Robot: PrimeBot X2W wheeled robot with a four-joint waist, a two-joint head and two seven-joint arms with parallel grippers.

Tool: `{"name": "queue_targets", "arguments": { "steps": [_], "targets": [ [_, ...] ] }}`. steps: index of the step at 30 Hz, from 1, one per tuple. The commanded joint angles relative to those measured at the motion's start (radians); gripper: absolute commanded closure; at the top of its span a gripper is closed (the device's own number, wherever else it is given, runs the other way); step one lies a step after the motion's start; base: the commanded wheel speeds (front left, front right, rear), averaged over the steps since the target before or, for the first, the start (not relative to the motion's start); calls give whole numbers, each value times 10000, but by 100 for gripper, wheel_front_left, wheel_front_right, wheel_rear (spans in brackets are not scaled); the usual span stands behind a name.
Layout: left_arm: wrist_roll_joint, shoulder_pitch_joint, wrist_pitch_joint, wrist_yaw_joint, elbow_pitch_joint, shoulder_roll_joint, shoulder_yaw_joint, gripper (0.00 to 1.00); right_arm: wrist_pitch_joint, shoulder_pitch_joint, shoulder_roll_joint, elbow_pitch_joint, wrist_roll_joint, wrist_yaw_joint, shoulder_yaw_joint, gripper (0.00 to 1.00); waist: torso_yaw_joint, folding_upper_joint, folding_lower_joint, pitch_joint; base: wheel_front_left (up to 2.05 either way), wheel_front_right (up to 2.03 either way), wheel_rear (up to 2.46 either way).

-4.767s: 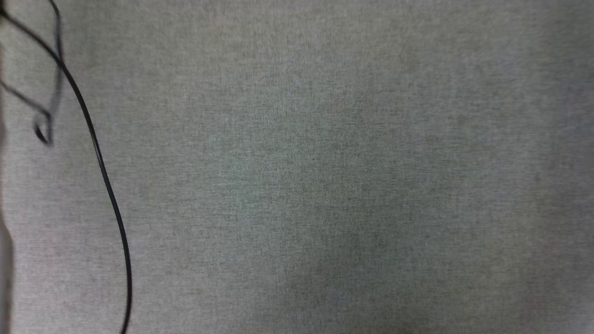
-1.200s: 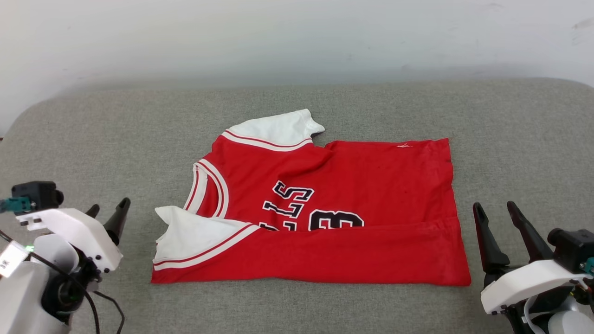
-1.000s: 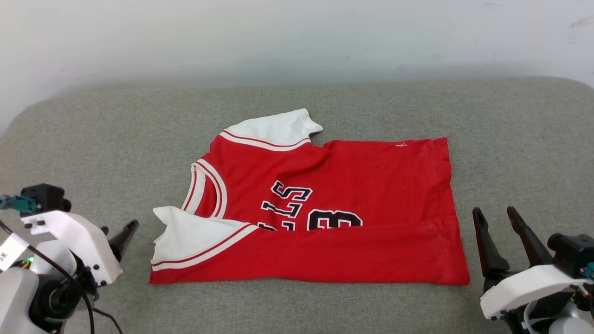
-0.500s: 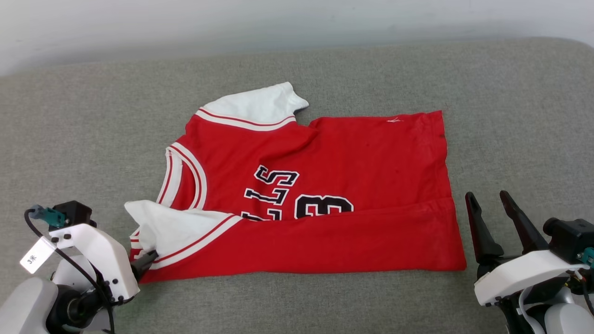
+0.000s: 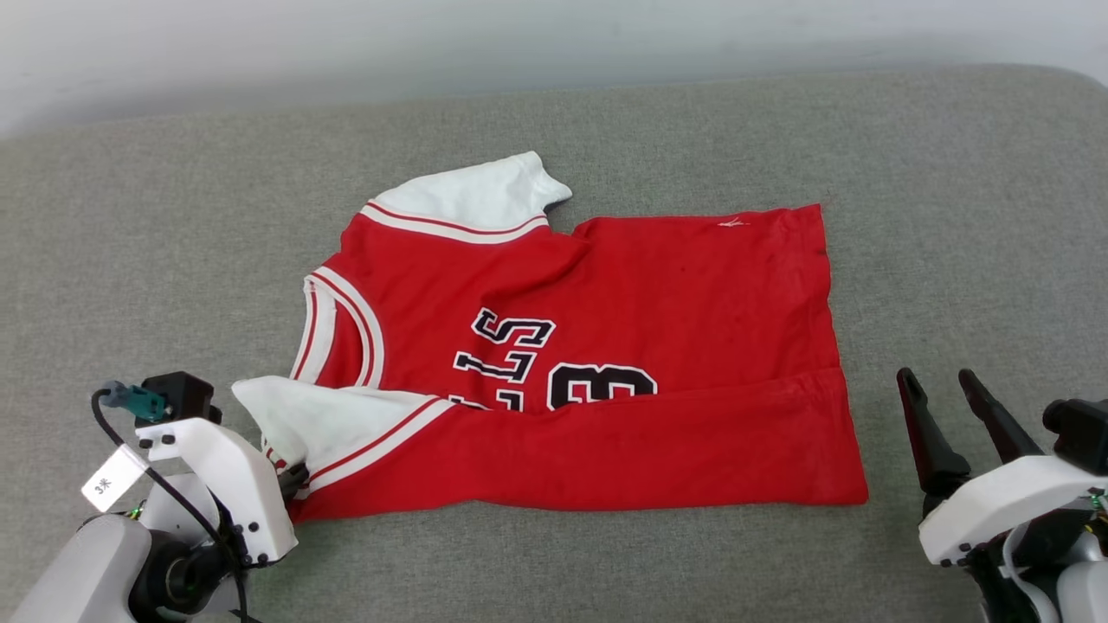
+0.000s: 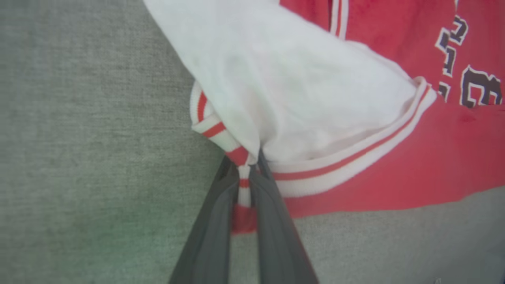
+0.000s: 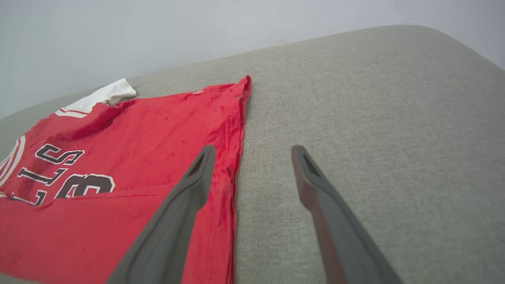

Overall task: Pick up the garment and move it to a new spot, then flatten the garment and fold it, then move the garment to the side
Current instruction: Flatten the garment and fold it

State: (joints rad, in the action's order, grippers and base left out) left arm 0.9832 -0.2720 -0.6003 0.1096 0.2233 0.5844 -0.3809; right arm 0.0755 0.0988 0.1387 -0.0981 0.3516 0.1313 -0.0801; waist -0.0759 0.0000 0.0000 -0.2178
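The garment [image 5: 658,329], a red jersey with white sleeves and black lettering, lies spread on the grey cushion with its near long edge folded over. My left gripper [image 5: 293,478] is shut on the striped trim of the near white sleeve [image 6: 300,90] at the garment's near left corner; in the left wrist view its fingers [image 6: 272,213] pinch the red-and-white band. My right gripper [image 5: 937,389] stands open beside the garment's near right corner, apart from the cloth. In the right wrist view its fingers [image 7: 185,205] straddle the garment's hem [image 7: 236,126].
The grey cushion [image 5: 952,216] stretches wide around the garment, with a pale wall [image 5: 346,43] behind its far edge. A black cable and a tag [image 5: 112,480] hang on my left arm.
My left gripper moved in to the near white sleeve and closed on its trim. The head camera tilted down, shifting the whole picture. The right gripper drifted slightly right, staying open.
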Motion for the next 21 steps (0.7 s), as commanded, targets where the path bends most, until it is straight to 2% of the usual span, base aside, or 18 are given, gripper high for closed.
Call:
{"name": "queue_targets", "arguments": {
  "steps": [1,10,15,21],
  "targets": [
    [-62,0,86,-33,-34,-84,-84,100,216,69,150,-23,159,-10,-7,0,48,0,0,82,0,0,0],
    [-574,-234,506,151,-1111,240,-14,100,4118,90,1092,-45,1200,-10,500,0,330,0,0,329,0,0,0],
    [-749,-429,488,262,-1653,243,-91,100,5176,235,1249,-30,1427,-10,913,0,554,0,0,65,0,0,0],
    [-843,-574,613,283,-1903,151,-142,100,5787,422,1282,-547,1749,-10,1796,0,775,0,0,-405,0,0,0]
  ]
}}
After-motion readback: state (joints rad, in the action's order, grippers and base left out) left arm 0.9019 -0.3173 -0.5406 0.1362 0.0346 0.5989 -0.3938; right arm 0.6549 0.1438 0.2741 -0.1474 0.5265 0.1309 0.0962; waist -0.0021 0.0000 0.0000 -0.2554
